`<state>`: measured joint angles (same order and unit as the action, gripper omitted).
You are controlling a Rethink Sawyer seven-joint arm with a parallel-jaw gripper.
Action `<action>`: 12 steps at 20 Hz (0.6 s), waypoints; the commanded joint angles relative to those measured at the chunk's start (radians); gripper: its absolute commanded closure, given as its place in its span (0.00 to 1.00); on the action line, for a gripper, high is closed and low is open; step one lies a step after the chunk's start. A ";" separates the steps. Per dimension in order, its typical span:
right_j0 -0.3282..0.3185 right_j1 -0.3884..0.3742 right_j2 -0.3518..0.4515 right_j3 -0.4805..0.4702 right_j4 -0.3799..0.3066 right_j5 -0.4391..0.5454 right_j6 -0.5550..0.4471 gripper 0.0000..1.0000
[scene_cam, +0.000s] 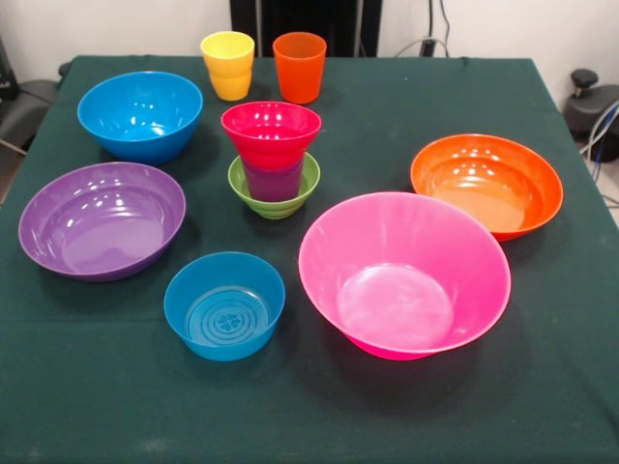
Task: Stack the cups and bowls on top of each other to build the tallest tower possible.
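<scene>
In the front view a small tower stands mid-table: a green bowl (300, 193) holds a purple cup (274, 181), and a red bowl (271, 129) sits on that cup. A yellow cup (228, 64) and an orange cup (299, 66) stand upright side by side at the far edge. Around the tower lie a mid-sized blue bowl (140, 114), a purple bowl (102, 218), a small blue bowl (224, 304), a large pink bowl (403, 275) and an orange bowl (486, 184). The gripper does not show.
The dark green tablecloth (97, 387) covers the table. The robot's black pedestal (305, 19) stands behind the far edge. Cables and dark equipment (590, 106) sit off the table's right side.
</scene>
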<state>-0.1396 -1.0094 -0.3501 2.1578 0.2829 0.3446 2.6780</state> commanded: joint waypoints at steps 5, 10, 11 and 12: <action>-0.100 0.134 0.227 0.101 -0.151 -0.179 -0.077 1.00; -0.159 0.108 0.264 0.026 -0.339 -0.069 -0.283 1.00; -0.200 0.092 0.304 0.009 -0.399 -0.050 -0.364 1.00; -0.241 0.074 0.353 -0.003 -0.447 -0.013 -0.428 1.00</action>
<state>-0.3554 -0.9637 -0.1520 2.1882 -0.0548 0.2385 2.6276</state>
